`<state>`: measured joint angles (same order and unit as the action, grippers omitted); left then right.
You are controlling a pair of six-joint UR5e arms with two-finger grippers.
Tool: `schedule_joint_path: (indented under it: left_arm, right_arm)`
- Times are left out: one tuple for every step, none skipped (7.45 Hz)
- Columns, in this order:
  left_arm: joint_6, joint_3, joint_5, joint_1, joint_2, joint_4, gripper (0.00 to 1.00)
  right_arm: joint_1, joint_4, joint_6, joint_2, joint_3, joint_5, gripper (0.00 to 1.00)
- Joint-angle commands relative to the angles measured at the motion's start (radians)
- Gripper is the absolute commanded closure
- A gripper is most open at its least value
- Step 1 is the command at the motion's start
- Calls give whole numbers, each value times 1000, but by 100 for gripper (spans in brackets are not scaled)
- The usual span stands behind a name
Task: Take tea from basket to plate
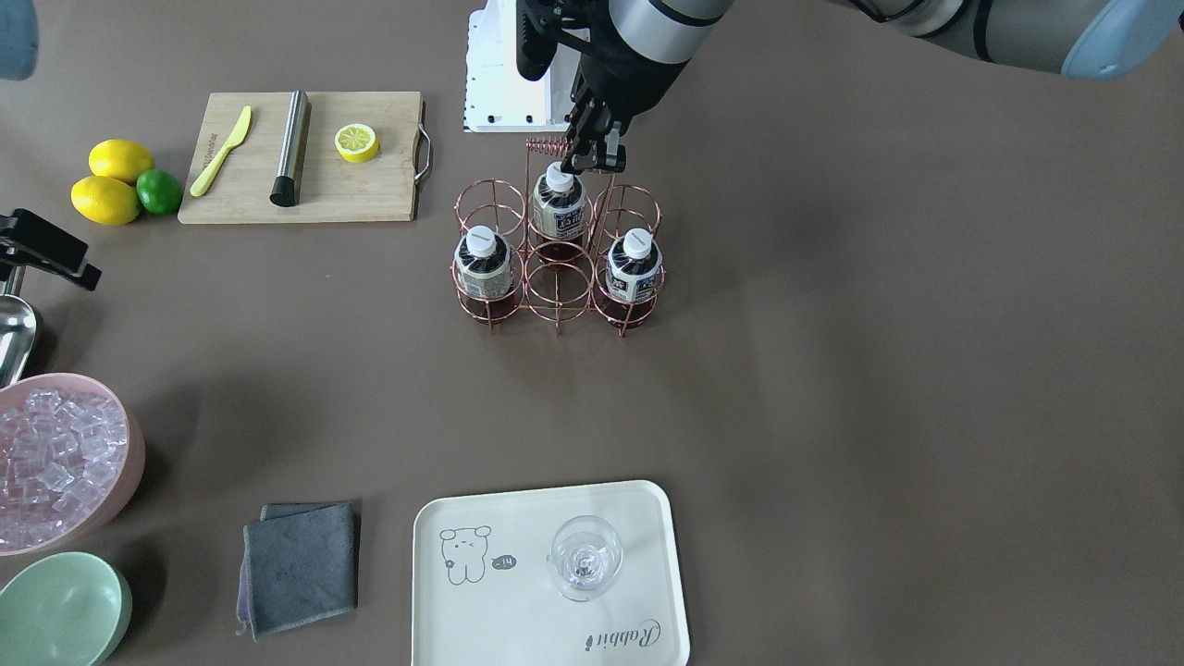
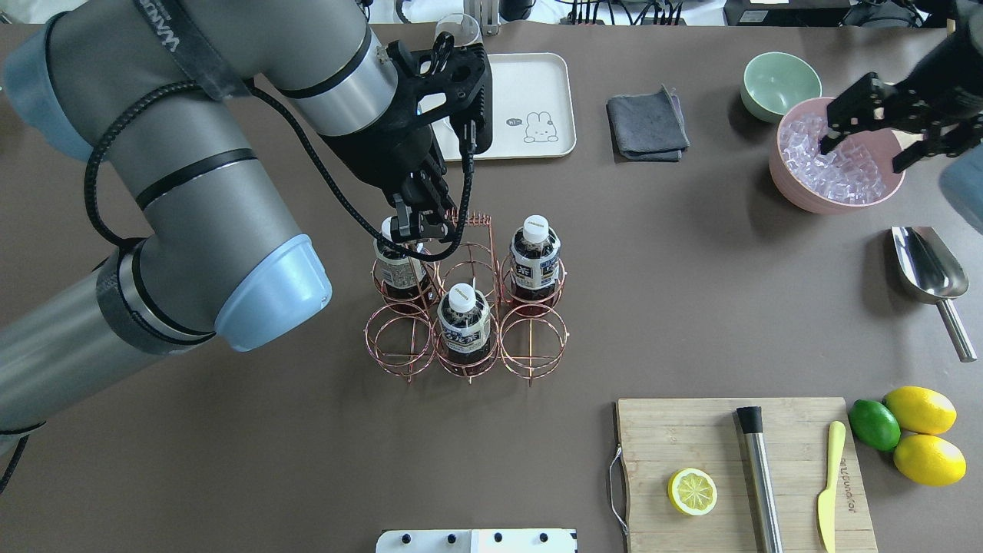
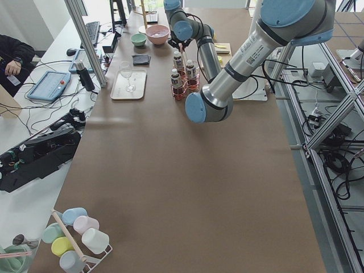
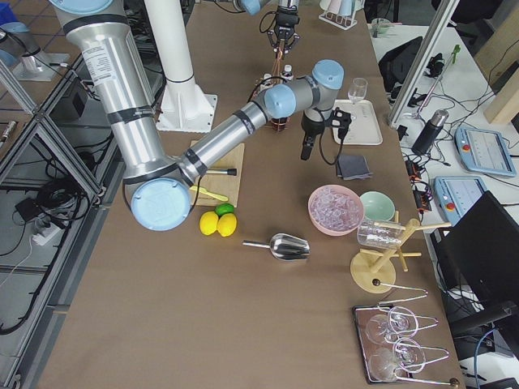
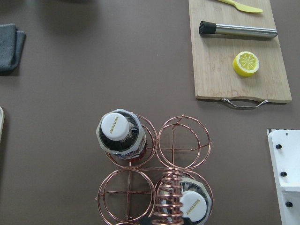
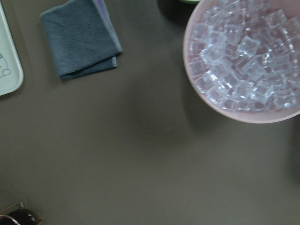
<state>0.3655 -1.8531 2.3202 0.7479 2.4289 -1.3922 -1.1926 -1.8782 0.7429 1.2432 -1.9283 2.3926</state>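
The left gripper [image 1: 596, 159], fingers closed on the handle, is held above the basket [image 1: 525, 277]; the upright tea [image 1: 635, 270] is judged nearest, beneath it, left of the handle [image 1: 544, 145].

A long brown table [image 3: 187, 187] stands beside an aluminium post [image 3: 86, 40] and a cable-strewn white desk [image 3: 23, 122].

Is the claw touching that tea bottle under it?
Cannot tell. In the overhead view the left gripper hides the cap of the tea; no other view shows contact or a gap plainly.
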Motion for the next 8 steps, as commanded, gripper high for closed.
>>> schedule_joint_path:
  left_arm:
    - [3,0,-8,2,-5,-5,100]
    - [3,-3,-8,4,-8,-5,100]
    - [3,-6,-8,4,-8,-5,100]
    - [3,-8,-8,7,-10,-5,100]
    - [1,-17,-8,8,-11,-5,100]
    - [1,-18,-8,10,-11,-5,100]
    - [1,-18,-2,10,-11,-5,100]
    - [0,-18,-4,10,-13,-5,100]
  right_arm:
    - [172,-121,305,-305,81,10,1]
    - [220,-116,370,-373,127,10,1]
    - [247,-110,387,-433,185,11,1]
    - [260,-104,389,-477,245,28,2]
    - [277,-51,389,-481,284,83,2]
    - [300,-8,407,-482,305,106,6]
    - [338,28,461,-484,307,108,6]
    - [362,72,510,-484,316,106,6]
